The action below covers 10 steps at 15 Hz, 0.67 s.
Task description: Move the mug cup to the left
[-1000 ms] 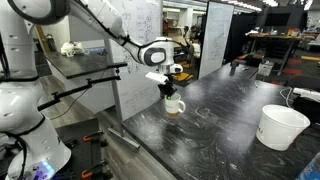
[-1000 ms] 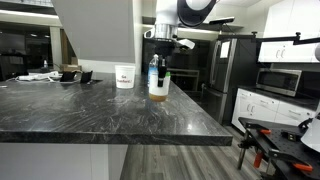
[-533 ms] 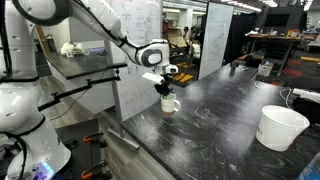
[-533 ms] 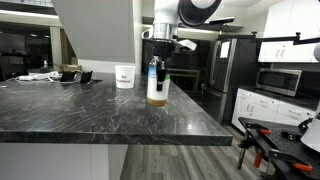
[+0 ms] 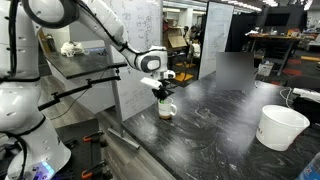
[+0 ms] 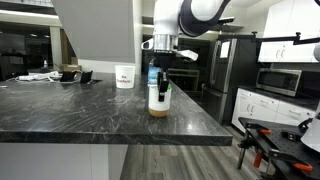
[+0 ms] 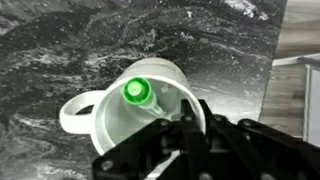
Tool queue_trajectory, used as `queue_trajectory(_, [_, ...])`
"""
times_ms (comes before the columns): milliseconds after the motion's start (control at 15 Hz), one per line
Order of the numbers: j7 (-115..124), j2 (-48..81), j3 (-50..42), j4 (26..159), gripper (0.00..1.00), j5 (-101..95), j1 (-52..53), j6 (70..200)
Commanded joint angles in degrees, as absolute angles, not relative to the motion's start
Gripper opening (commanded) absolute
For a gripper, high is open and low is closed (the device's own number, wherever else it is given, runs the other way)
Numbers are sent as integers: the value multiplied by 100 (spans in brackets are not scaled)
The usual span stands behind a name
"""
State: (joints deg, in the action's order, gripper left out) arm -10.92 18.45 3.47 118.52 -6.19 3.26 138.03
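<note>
1. Since a second ago we have carried the mug cup [image 5: 166,110] closer to the edge of the dark counter [image 5: 230,120]. It is near that edge now, and pushing further could send it off.
2. The white bucket [image 5: 281,126] stands well apart, so we see no collision risk there.
3. Our gripper [image 7: 190,122] is clamped on the mug's rim wall, away from the handle [image 7: 72,116]. Such a one-sided pinch could let the mug swing or slip.
4. We cannot tell whether its base touches the stone; dragging could tip it.

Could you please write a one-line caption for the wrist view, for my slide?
From above: the gripper holds the mug cup by its rim, dark marbled counter beneath.
</note>
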Motion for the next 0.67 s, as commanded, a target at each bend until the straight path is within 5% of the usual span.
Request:
queue_trajectory(0, [-1202,1756,411,11985,35,-580,271,14086])
queue_trajectory(200, [-1177,1652,405,12036,50,-569,267,14019])
queue_trajectory(600, [-736,773,334,12521,95,-799,419,13683])
